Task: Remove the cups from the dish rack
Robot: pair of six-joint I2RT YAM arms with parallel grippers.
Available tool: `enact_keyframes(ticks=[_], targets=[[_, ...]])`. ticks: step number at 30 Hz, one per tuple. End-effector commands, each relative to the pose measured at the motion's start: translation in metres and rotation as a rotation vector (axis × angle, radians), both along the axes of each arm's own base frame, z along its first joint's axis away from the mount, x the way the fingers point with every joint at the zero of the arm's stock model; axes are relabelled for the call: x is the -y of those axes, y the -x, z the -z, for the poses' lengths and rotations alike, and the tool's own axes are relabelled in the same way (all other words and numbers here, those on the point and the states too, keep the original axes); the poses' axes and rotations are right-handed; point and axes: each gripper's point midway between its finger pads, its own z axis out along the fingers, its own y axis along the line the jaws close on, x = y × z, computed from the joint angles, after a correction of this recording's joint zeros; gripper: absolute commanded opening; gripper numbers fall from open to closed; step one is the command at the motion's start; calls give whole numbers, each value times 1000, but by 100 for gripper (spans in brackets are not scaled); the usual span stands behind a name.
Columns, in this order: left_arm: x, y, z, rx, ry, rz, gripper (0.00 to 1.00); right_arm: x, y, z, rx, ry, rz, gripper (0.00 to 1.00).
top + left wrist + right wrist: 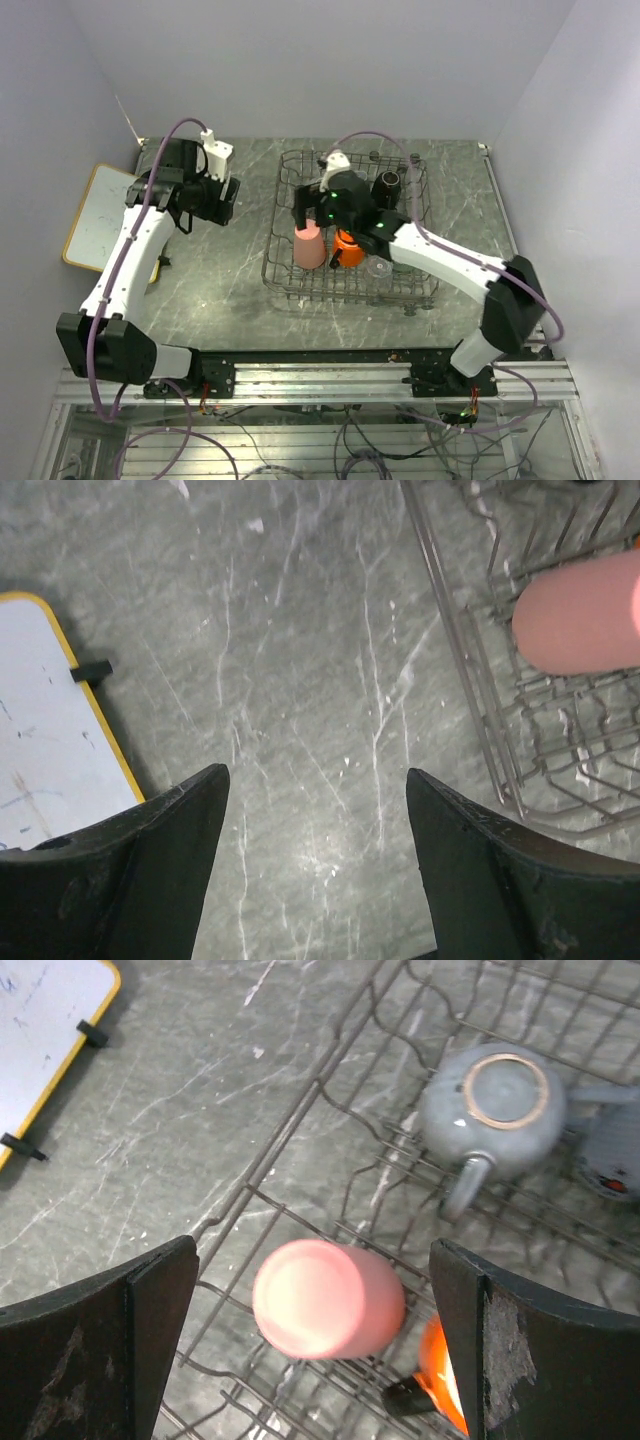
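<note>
The grey wire dish rack (272, 262) stands mid-table. In it are an upside-down pink tumbler (309, 247), an orange mug (347, 247), a black mug (387, 186) and a clear glass (380, 267). My right gripper (300, 207) is open above the rack's left side. In the right wrist view the right gripper (313, 1258) has the pink tumbler (325, 1298) below its open fingers, apart from them. The orange mug (440, 1375) and an upturned grey mug (505, 1110) lie beside it. My left gripper (229, 203) is open and empty over bare table, left of the rack (470, 670).
A white board with a yellow-wood frame (95, 215) lies at the table's left edge and shows in both wrist views, left (50, 750) and right (40, 1020). A second grey mug (615, 1150) sits at the right wrist view's right edge. Walls close the back and sides.
</note>
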Motion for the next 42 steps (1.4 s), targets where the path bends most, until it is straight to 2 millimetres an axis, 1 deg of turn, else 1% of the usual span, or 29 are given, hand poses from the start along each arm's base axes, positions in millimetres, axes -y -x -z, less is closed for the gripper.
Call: enact_keyframes(ticks=[1, 3, 5, 8, 9, 12, 17, 21, 24, 28, 31, 34, 37, 40, 42], targets=[[-5, 20, 3, -41, 7, 6, 83, -24, -5, 22, -35, 102, -14, 100], [-5, 25, 4, -47, 6, 23, 84, -27, -9, 32, -43, 138, 7, 100], [-4, 29, 3, -47, 6, 36, 84, -28, -9, 38, -43, 171, 19, 100], [0, 35, 1, -34, 23, 67, 85, -33, -2, 51, -44, 226, 21, 100], [2, 37, 0, -25, 33, 84, 85, -32, 0, 59, -49, 256, 31, 100], [8, 41, -1, 15, 60, 112, 86, -29, 9, 73, -57, 305, 53, 100], [14, 51, -3, 24, 90, 151, 86, -26, 17, 83, -69, 304, 50, 99], [18, 55, -8, 41, 108, 165, 86, -26, 16, 90, -75, 326, 47, 97], [20, 60, -16, 69, 115, 192, 86, -30, 13, 94, -79, 346, 44, 94], [26, 67, -27, 112, 145, 219, 86, -34, 9, 99, -90, 361, 47, 87], [26, 68, -27, 113, 150, 216, 86, -31, 9, 104, -102, 370, 60, 78], [25, 69, -24, 114, 144, 214, 85, -28, 12, 99, -100, 358, 64, 65], [26, 72, -15, 118, 150, 225, 85, -24, 11, 85, -80, 349, 69, 54], [27, 76, -11, 158, 152, 237, 87, -22, 9, 64, -61, 326, 69, 45], [28, 79, -12, 204, 145, 265, 89, -21, 9, 44, -45, 295, 65, 39]])
